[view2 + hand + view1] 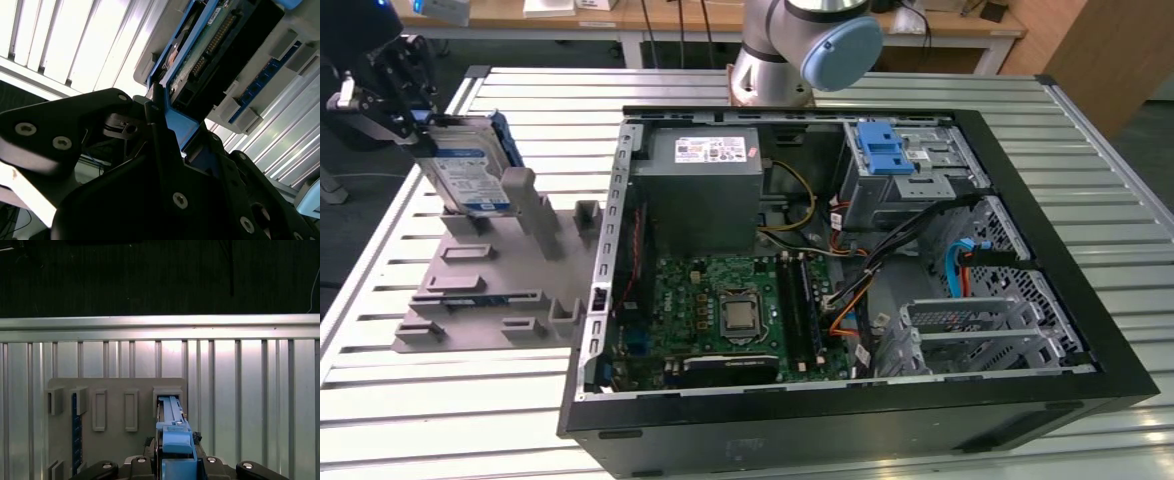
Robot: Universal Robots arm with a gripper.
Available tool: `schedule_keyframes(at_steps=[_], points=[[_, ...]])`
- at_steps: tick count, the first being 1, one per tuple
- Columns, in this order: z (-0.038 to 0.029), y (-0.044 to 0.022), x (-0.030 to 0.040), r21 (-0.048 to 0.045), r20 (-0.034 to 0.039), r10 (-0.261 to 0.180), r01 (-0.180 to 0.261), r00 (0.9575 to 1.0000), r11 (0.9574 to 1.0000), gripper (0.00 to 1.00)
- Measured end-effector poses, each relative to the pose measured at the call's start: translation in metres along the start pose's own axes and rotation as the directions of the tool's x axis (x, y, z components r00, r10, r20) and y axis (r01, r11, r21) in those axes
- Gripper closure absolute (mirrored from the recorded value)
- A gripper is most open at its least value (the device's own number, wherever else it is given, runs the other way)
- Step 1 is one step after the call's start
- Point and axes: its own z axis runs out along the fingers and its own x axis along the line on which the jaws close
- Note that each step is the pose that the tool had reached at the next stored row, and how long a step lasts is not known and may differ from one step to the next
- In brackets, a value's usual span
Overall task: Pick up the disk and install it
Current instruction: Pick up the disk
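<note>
Computer case (854, 430): lies open, drive bay (941, 150) at far corner. Grey holder rack (467, 300): sits beside case, toward exterior view's left. Disk (464, 170): stands upright in rack, long axis vertical. Gripper (416, 118): clamps disk's blue handle (176, 440) from above.

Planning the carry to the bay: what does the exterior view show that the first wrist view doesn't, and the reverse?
The exterior view adds the open computer case with its motherboard, power-supply box and drive bay under a blue latch, to the exterior view's right of the grey fixture. The first wrist view adds a look straight along the disk's blue bracket into the slot holding it. Shared: the disk standing in the fixture on the slatted table, with the tool at its blue handle.
</note>
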Motion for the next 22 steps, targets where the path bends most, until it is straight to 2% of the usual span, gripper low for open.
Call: schedule_keyframes(at_steps=[22], points=[[-0.0052,-0.0001,0.0001,0.0,0.0,0.0,0.0,1.0,1.0,0.64]])
